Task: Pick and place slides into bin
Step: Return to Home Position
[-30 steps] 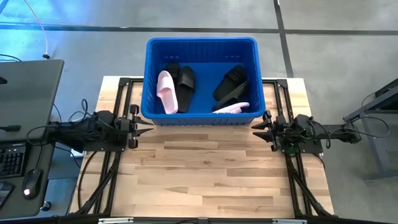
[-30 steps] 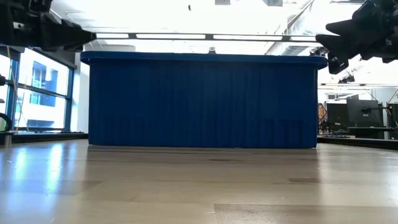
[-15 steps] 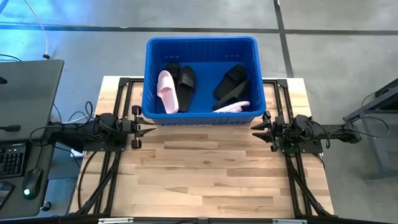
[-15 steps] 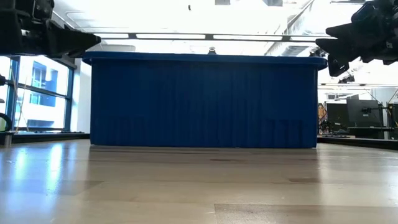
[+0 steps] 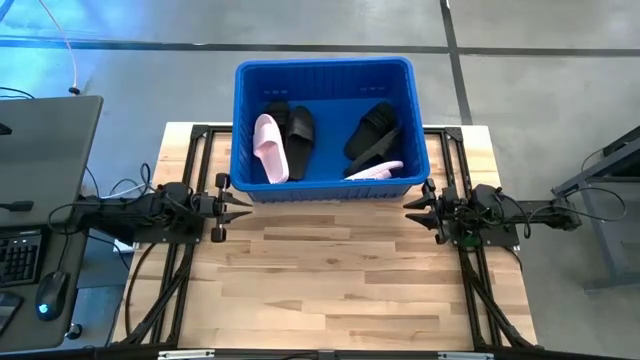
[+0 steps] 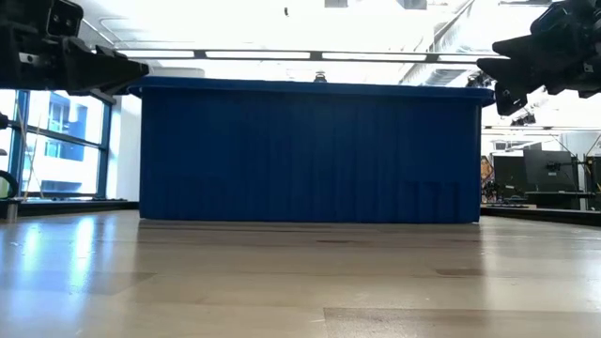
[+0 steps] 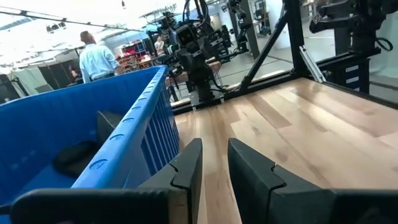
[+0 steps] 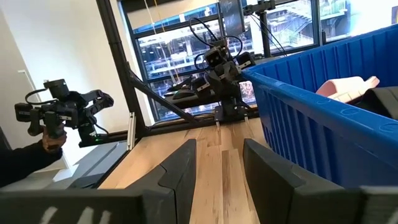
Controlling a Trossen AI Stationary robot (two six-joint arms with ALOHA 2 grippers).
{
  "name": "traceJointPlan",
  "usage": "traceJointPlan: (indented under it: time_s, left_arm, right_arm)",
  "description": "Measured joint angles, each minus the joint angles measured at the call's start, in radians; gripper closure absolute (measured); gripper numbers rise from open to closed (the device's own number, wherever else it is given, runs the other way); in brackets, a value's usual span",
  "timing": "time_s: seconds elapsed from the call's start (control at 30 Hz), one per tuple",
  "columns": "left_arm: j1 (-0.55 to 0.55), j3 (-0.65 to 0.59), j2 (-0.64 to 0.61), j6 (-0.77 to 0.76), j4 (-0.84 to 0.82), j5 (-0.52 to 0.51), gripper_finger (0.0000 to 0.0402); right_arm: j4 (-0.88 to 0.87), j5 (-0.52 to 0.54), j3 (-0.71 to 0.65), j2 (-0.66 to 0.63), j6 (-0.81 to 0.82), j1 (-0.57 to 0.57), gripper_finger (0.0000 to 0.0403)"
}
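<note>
The bin, a large bright blue ribbed plastic crate (image 5: 325, 80), sits just beyond our two grippers. Inside lie the slides (image 5: 268, 148), black and pale pink open-toe sandals. Left gripper (image 5: 243, 205) and right gripper (image 5: 410, 208) hover empty, fingers apart.

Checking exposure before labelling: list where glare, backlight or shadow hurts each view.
High view: even light, slides in the bin clear. Low view: ceiling lights glare, left gripper and right gripper silhouetted, table shiny. Left wrist view: ceiling washed out. Right wrist view: bright windows behind.
</note>
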Motion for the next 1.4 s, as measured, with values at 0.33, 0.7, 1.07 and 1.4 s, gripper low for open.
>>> traceJointPlan:
  time_s: [0.33,0.7,1.07,1.4]
  left_arm:
    - [0.000,0.000,0.000,-0.094,-0.001,-0.008,0.0332]
    - [-0.001,0.000,0.002,0.043,-0.006,-0.045,0.0332]
    - [0.000,0.000,0.001,0.047,-0.003,-0.048,0.0332]
    - [0.000,0.000,0.001,0.047,-0.002,-0.048,0.0332]
  right_arm:
    - [-0.001,0.000,0.000,0.000,0.000,0.000,0.0279]
    - [-0.001,0.001,0.000,0.000,0.000,0.000,0.0279]
    - [-0.004,0.001,0.000,0.000,0.000,0.000,0.0279]
    - [-0.004,0.001,-0.001,0.000,0.000,0.000,0.0279]
